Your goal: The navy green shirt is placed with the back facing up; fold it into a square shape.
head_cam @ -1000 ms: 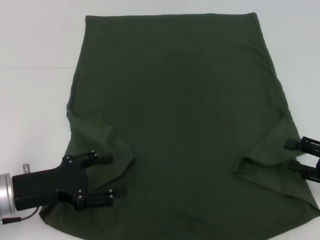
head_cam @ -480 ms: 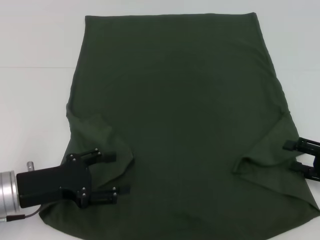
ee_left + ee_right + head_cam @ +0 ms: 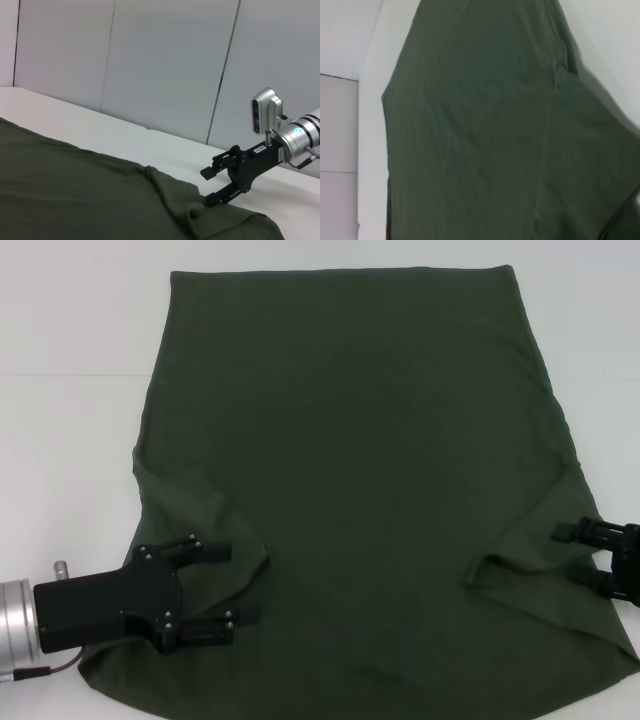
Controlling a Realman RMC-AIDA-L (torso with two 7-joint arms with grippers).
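The navy green shirt (image 3: 360,460) lies spread flat on the white table, both short sleeves turned inward onto its body. My left gripper (image 3: 238,584) is open at the lower left, its fingers over the folded left sleeve (image 3: 195,515). At the right edge my right gripper (image 3: 572,554) is open beside the folded right sleeve (image 3: 525,560), its fingers over the cloth. The left wrist view shows the shirt (image 3: 75,195) with the right gripper (image 3: 209,186) open at its far edge. In the right wrist view the shirt (image 3: 480,130) fills nearly the whole picture.
The white table (image 3: 70,420) shows bare on both sides of the shirt and along its far hem. Pale wall panels (image 3: 165,65) stand behind the table. The shirt's near hem reaches the bottom of the head view.
My right gripper has crept leftward, farther over the shirt's right sleeve. The left gripper has shifted slightly to the right and then held. The shirt has not moved.
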